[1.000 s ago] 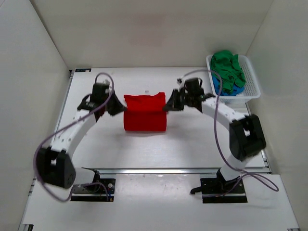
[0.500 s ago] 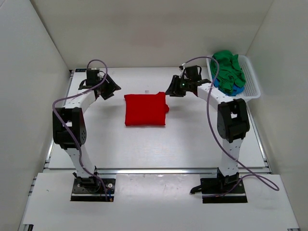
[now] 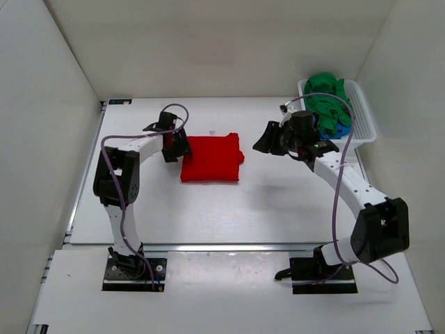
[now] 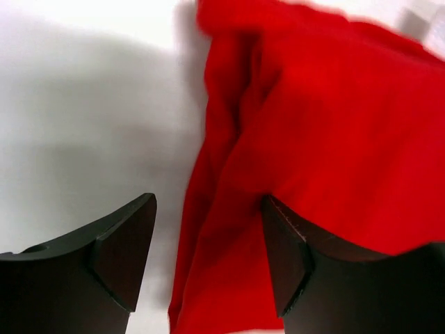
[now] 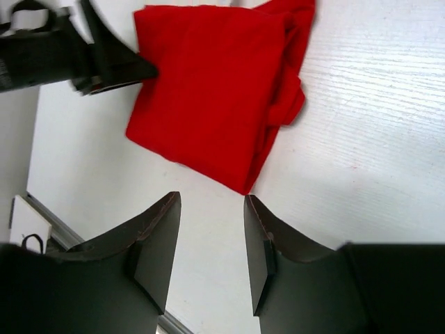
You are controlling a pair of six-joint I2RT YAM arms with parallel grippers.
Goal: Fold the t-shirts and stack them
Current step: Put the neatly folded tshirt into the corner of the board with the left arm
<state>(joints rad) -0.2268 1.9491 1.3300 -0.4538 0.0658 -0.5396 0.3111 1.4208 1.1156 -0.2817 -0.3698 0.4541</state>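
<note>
Mine's clearly a lab test cell. 3 plain white panels [image 3: 59,104] box in my rail-edged table [image 3: 229,209].

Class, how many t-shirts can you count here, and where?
3. A folded bright red cloth t-shirt lies on the white table; a crumpled green t-shirt and a blue t-shirt under it fill the white perforated plastic basket. Others may hide beneath.

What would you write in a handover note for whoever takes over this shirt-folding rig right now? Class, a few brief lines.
Left gripper: open, straddling the left edge of the red t-shirt.
Right gripper: open, empty, over the table.
Red t-shirt: folded, on the table.
Green t-shirt and blue t-shirt: bunched in the basket.
Done: red fold. Left: fold green and blue, stack all three.
</note>
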